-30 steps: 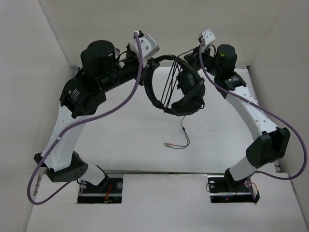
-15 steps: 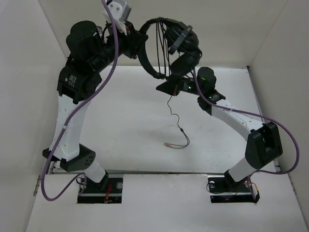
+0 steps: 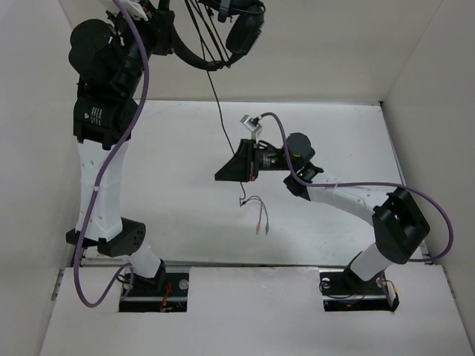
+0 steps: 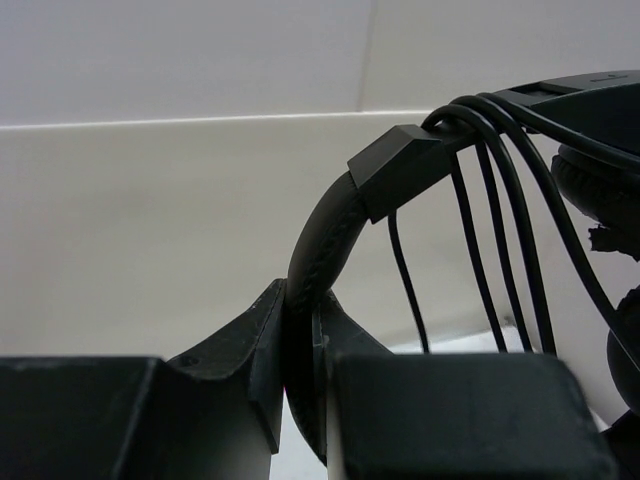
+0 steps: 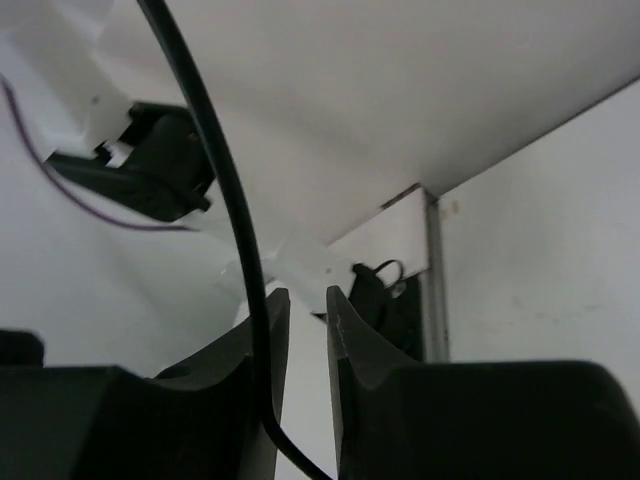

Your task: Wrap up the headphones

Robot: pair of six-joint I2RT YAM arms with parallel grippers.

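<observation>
The small black over-ear headphones (image 3: 194, 58) with the thin round headband are up in the air at the top of the overhead view, a little left of the middle, well above the white counter (image 3: 334, 133). The left arm's fingers (image 4: 300, 335) are clamped tight on the padded headband (image 4: 325, 225), one finger on each side of it. Several turns of the thin black cable (image 3: 223, 126) cross the headband arc beside a squared black slider block (image 4: 395, 170), and a round ear cup (image 3: 245, 31) sits at the right end. From there the cable drops in a straight line to the right arm's fingers (image 5: 300, 330), which are low over the middle of the counter and point left. They stand narrowly apart, the gap wider than the cable, which runs along the inner edge of one finger. Below them the cable curls, ending in pinkish plugs (image 3: 260, 227) down by the counter; whether these rest on it cannot be told.
</observation>
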